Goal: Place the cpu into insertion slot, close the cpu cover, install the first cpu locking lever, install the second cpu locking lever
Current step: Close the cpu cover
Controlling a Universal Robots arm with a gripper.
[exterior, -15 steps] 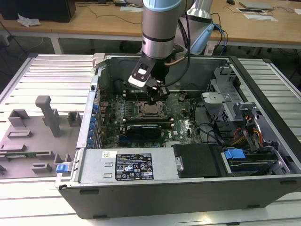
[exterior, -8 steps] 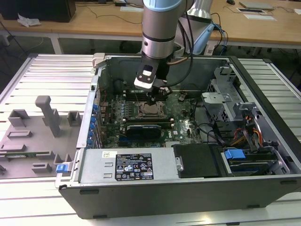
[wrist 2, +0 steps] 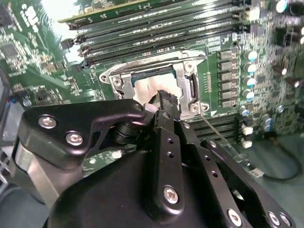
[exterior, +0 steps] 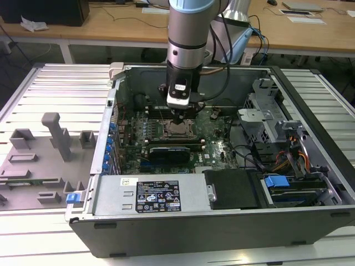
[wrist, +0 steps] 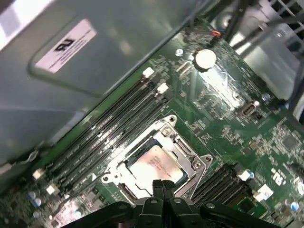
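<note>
Gripper (exterior: 181, 115): hanging from the arm straight over the socket, inside the open computer case (exterior: 310, 216); closed tip to tip with nothing held, clearest in the first wrist view (wrist: 164, 186).
Fingertips (wrist 2: 166, 100): down at one edge of the cpu in the second wrist view; touching it or just above it, cannot tell.
Cpu (wrist: 156, 164): seated in the insertion slot (exterior: 177, 132), with its pale top visible through the cover's window.
Cpu cover (wrist: 183, 148): apparently lying flat around the chip in both wrist views, a silver frame with screws at the corners.
Locking lever (wrist 2: 214, 130): thin wire rod in the second wrist view, slanting out from a corner of the socket across the green board.
Exterior view: wider setting, with the socket partly hidden under the gripper; labelled power supply box (exterior: 155, 194) along the case's front; blue clip (exterior: 276, 180) and cables towards the exterior view's right; grey fixture tray (exterior: 39, 160) outside the case on the exterior view's left.
First wrist view: coin cell (wrist: 205, 58) well apart from the socket; long memory slots (wrist: 109, 126) between the socket and a grey metal wall (wrist: 71, 71).
Second wrist view: row of capacitors (wrist 2: 249, 71) beside the socket.
In the way: black gripper body, covering the socket's nearest edge in both wrist views.
</note>
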